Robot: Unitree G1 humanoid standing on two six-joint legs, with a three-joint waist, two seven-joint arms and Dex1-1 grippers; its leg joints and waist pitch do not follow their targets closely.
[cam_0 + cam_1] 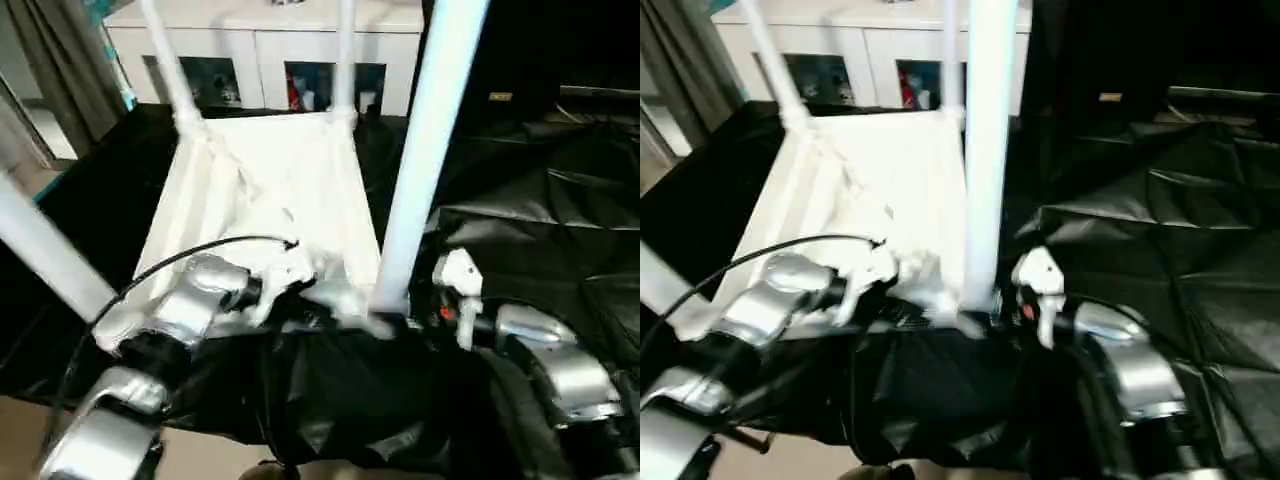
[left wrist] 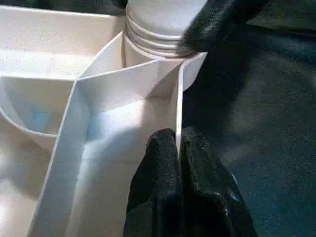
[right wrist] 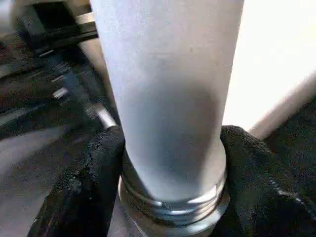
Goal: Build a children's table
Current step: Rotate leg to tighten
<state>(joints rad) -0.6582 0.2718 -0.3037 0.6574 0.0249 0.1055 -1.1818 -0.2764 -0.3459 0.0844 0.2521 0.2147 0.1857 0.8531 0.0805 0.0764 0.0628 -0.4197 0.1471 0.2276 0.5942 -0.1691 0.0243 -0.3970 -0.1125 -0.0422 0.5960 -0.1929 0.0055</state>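
1. Progress looks pretty far along: the children's table [image 1: 270, 190] lies upside down on a black sheet [image 1: 540, 220], ribbed underside facing up, and I count four legs standing up out of its corners. Two far legs [image 1: 165, 60] are up by the white cabinets [image 1: 260, 50], one sits at the near left corner [image 1: 45, 250], and the near-right leg [image 1: 425, 150] is the one getting attention.
2. What's left, I'd guess, is just seating or tightening that near-right leg in its corner socket [image 2: 158, 42], then flipping the whole thing upright.
3. Left tool [image 2: 177, 163]: fingers pressed together, pinching the thin side wall of the table near that socket, probably to keep it steady.
4. Right tool [image 3: 170, 163]: fingers spread around the base of the near-right leg, one pad on each side, right above its ringed end. Looks like contact both sides.
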